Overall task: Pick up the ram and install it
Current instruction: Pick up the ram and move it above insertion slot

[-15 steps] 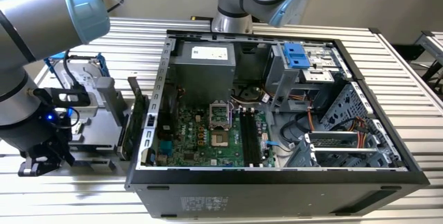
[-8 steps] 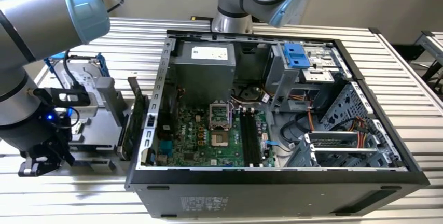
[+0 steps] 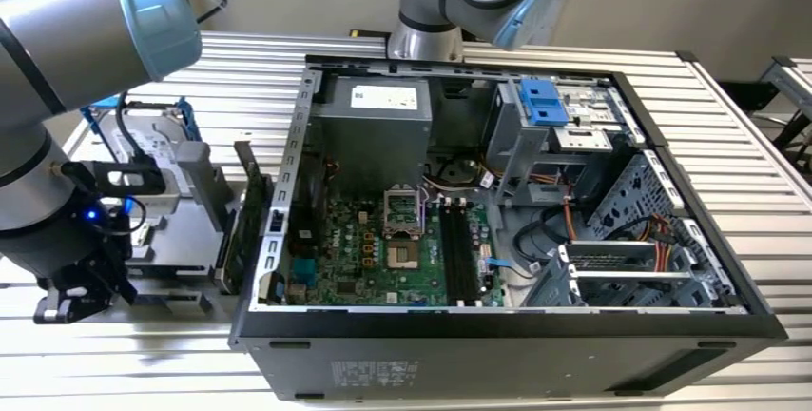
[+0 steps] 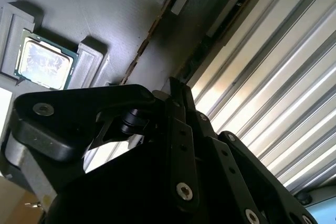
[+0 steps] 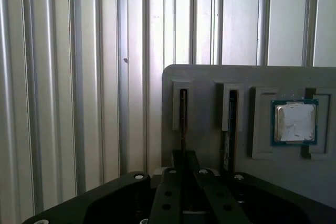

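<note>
Picking stage, not install. Black gripper [image 5: 185, 157] is down over the grey slotted fixture plate [image 5: 210, 77], lined up on the ram [image 5: 182, 124]. That's the thin dark stick standing on edge in the slot farther from the silver-lidded green CPU chip [image 5: 294, 121]. The gripper sits around the middle of the stick. It has clamped the stick. Nothing looks lifted; the stick sits in its slot. Neighbouring slot may be loaded too, not sure.

My read on the next move: it needs a square clamp kept on the flat faces and a straight pull along the slot. Any tilt would likely bind the stick.

Surface: ribbed aluminium slat table [image 3: 748, 116]. The fixture lies flat on it, at the exterior view's left of the open black tower PC case [image 3: 508, 335]. Long black memory slots [image 3: 459, 254] on the green motherboard [image 3: 361, 259] look empty.

Room: tight inside the case, with black cables [image 3: 546, 235] and a grey perforated drive cage [image 3: 634, 202] near those slots. A second arm's base [image 3: 425, 40] stands behind the case.
</note>
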You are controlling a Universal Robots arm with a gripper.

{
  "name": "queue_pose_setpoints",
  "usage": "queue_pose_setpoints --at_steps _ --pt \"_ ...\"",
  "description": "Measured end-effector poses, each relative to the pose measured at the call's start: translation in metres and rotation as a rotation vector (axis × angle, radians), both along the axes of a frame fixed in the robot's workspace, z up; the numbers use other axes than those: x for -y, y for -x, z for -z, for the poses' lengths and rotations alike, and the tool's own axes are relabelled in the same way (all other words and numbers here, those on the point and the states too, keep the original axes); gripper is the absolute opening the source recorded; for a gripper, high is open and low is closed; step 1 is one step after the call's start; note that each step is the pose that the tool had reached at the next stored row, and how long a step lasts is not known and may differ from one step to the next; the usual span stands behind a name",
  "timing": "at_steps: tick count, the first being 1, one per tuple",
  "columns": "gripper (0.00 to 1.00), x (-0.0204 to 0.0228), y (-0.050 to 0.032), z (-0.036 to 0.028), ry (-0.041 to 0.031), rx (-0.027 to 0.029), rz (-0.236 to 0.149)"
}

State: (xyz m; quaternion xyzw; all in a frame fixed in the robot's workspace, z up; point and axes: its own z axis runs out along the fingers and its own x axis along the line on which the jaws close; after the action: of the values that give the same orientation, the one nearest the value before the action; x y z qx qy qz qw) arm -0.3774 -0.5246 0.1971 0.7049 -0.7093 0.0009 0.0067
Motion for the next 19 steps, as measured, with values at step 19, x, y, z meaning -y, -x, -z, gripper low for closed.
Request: queue_pose_setpoints --at_steps 19 --pt "0.0 -0.0001 0.0008 -0.0271 0.0 0.0 -0.002"
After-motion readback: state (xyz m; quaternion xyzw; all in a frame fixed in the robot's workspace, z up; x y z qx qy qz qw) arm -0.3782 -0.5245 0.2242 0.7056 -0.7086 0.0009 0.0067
